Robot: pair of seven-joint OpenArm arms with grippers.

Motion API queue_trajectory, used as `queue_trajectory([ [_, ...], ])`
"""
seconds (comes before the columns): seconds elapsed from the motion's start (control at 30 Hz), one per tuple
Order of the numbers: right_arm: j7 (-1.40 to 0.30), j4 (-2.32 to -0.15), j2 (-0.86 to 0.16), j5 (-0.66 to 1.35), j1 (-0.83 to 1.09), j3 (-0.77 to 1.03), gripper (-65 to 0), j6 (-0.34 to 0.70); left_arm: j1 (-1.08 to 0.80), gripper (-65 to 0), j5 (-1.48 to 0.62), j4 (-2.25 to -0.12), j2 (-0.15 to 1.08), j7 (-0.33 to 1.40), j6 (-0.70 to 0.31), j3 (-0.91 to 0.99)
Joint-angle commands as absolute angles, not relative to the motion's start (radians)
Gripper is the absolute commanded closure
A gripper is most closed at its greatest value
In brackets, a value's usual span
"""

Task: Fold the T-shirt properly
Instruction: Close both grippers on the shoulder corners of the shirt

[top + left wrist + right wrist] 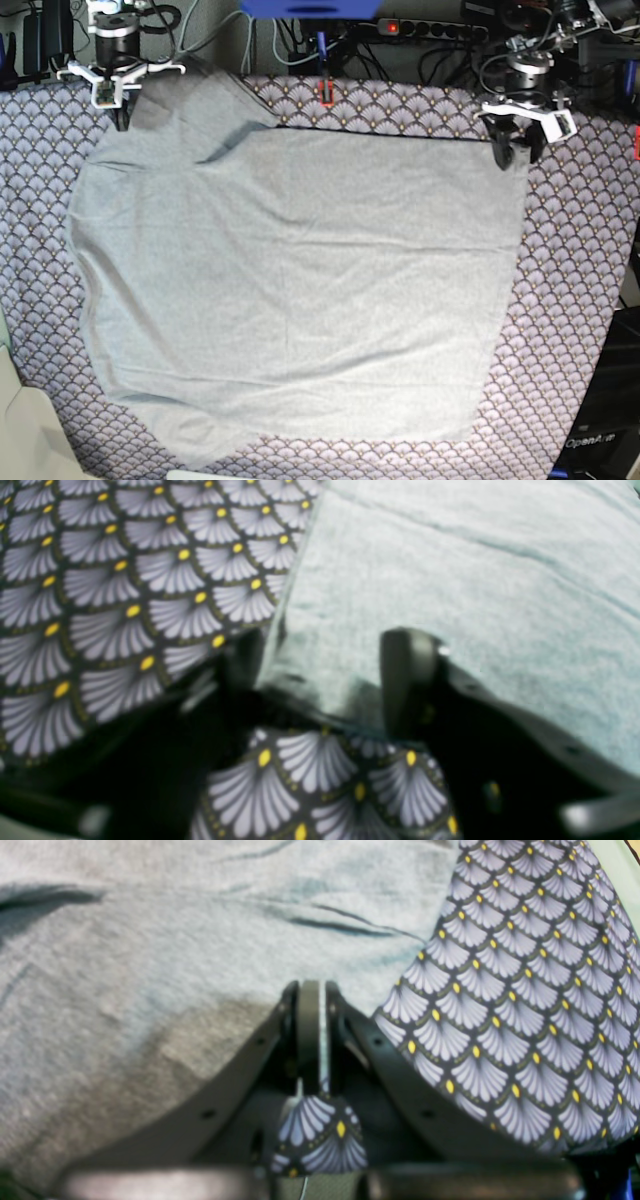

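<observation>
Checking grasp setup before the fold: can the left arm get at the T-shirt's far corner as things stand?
Probably yes. The left gripper already straddles that corner of the T-shirt, one finger over the fabric, jaws apart, not yet shut. Nothing but the tablecloth lies around it.
</observation>
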State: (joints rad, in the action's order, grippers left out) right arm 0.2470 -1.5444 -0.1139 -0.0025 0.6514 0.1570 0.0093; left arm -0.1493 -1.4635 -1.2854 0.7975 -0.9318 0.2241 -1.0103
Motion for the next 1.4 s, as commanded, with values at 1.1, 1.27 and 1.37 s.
queue_trajectory([
  [1.1, -0.174, -1.758, -0.010, 0.371, 0.564, 0.475, -14.4, 0.466, -0.151, 0.0, -1.484, -1.331, 0.837, -0.885, 0.223, -1.020],
  [1.27, -0.305, -1.840, -0.001, 0.475, 0.570, 0.547, -24.0, 0.473, -0.151, 0.0, -1.484, -1.345, 0.860, -0.885, 0.223, -1.017],
  [1.37, -0.377, -1.847, -0.005, 0.542, 0.573, 0.550, -26.3, 0.473, -0.150, 0.0, -1.484, -1.346, 0.874, -0.885, 0.223, -1.017],
])
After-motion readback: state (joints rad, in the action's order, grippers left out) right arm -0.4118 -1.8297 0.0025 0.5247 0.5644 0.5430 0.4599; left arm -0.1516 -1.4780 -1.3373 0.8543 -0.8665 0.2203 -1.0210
